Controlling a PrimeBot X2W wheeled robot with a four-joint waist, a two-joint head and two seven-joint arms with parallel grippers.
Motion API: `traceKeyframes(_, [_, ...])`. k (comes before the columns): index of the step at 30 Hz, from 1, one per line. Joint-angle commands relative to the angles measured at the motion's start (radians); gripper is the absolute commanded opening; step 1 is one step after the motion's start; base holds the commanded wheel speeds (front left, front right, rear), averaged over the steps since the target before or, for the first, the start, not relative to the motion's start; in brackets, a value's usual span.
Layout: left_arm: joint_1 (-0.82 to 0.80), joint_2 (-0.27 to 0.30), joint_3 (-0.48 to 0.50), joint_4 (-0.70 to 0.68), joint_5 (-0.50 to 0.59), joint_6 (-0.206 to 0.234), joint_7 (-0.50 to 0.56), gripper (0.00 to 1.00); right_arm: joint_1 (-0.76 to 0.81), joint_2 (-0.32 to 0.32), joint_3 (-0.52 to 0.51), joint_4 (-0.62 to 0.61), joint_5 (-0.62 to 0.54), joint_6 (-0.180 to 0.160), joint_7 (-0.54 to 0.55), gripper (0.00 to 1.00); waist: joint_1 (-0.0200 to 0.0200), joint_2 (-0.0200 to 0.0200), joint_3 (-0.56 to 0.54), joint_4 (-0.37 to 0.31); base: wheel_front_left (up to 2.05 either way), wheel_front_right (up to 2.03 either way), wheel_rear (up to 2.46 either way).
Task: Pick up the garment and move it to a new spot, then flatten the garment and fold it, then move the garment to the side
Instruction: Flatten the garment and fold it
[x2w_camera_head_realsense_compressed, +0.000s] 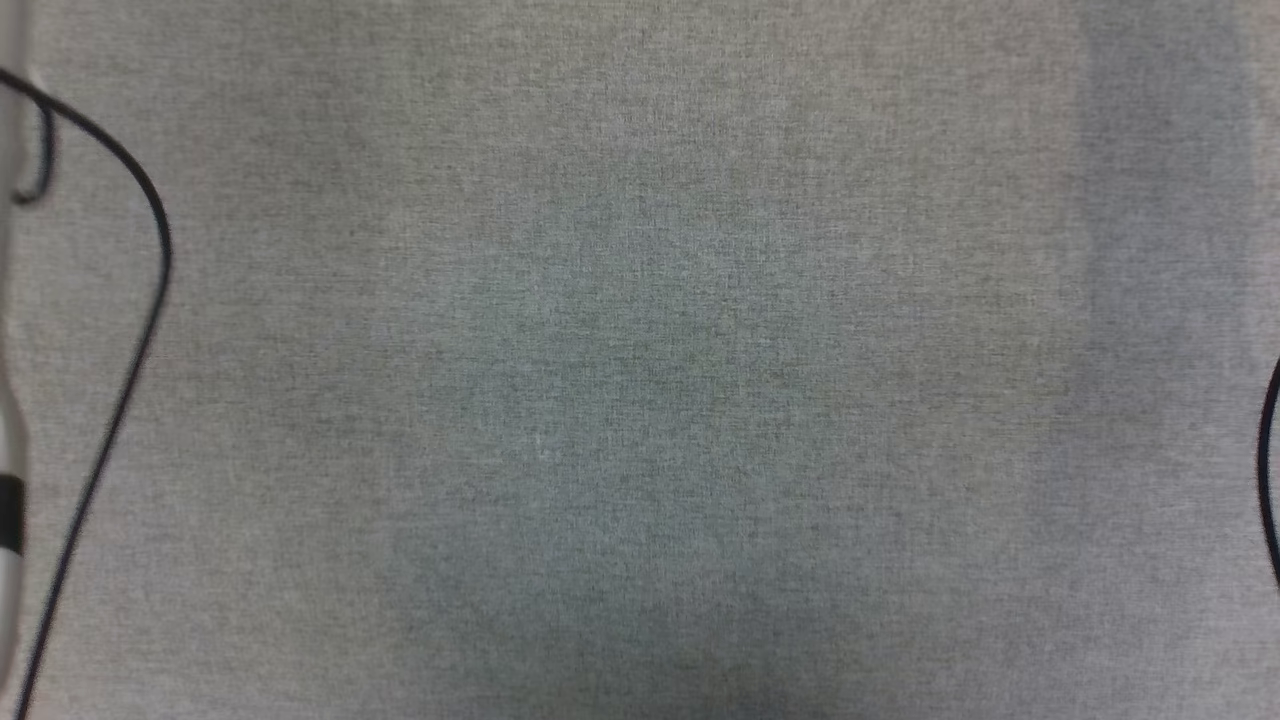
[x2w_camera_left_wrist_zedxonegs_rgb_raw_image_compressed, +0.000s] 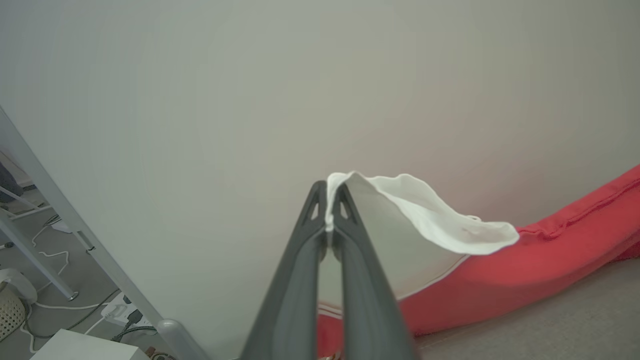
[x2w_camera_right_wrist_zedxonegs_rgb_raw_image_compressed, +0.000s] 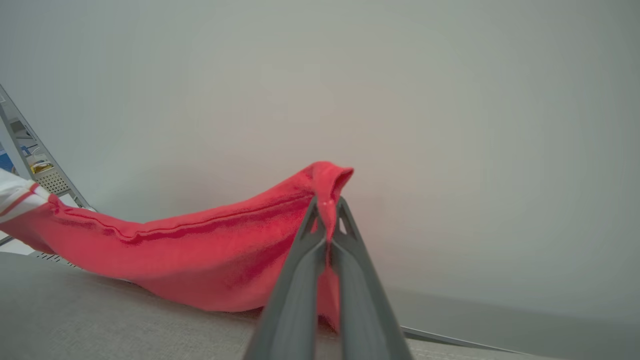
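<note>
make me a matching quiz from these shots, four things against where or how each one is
1 left claw
2 right claw
3 jersey
4 black cable

a sagging between both claws
b shut on a white sleeve edge
c curving down the head view's left side
d shut on a red fold

Pairs: 1-b, 2-d, 3-a, 4-c

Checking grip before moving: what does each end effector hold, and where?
Left end effector pinches the garment by its white sleeve edge; right end effector pinches a red fold of it.
</note>
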Motion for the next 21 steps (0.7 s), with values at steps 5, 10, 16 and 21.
traceKeyframes(5, [0.230,-0.001,0.018,-0.085,-0.024,0.000,-0.006,0.00,0.165,-0.017,0.079,0.006,0.095,-0.001,-0.023,0.00,-0.0001,0.0120,-0.119,0.011,0.00,0.00,0.00])
traceKeyframes(10, [0.470,0.016,0.025,-0.157,-0.048,0.013,-0.006,0.00,0.343,-0.055,0.170,-0.017,0.205,-0.001,0.001,0.00,-0.0001,0.0120,-0.232,0.023,0.00,0.00,0.00])
traceKeyframes(16, [0.755,0.044,-0.002,-0.250,-0.087,0.034,0.029,0.00,0.541,-0.124,0.270,-0.079,0.333,-0.001,0.027,0.00,-0.0001,0.0120,-0.360,0.046,0.00,0.00,0.00])
traceKeyframes(21, [0.965,0.090,-0.015,-0.358,-0.123,0.068,0.079,0.00,0.689,-0.181,0.323,-0.128,0.428,-0.001,0.043,0.00,-0.0001,0.0120,-0.445,0.059,0.00,0.00,0.00])
